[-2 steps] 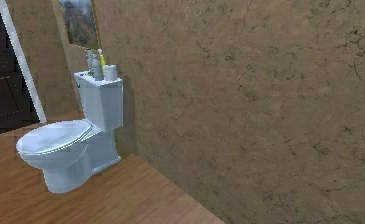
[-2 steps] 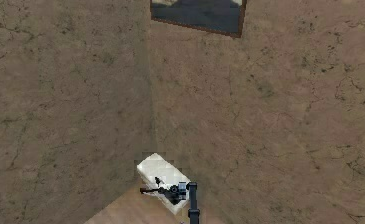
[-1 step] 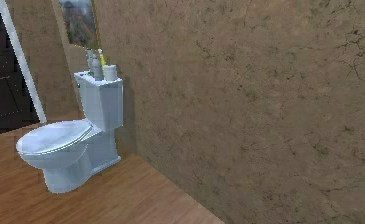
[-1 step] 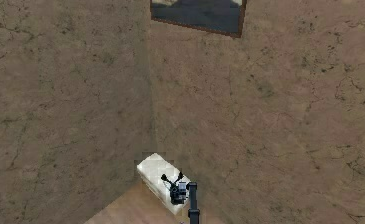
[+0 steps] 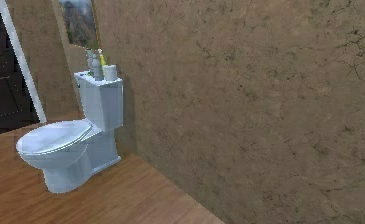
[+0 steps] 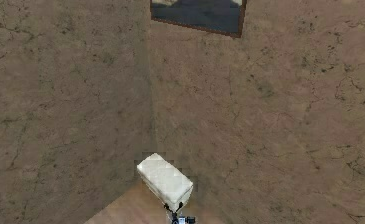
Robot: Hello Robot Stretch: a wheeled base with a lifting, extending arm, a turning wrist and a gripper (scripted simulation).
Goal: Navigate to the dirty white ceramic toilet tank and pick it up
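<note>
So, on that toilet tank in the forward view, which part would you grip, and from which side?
Probably the tank, high on its body and gripped across its two flat side faces, coming in from the front above the seat. It is an upright box with its back toward the wall, and a bottle and a roll stand on the lid, so the top and back look blocked.

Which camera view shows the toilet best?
The forward view: the toilet stands whole at its left, with bowl, lid and tank. The arm side view has a whitish box near the gripper; whether it belongs to the toilet cannot be told.
</note>
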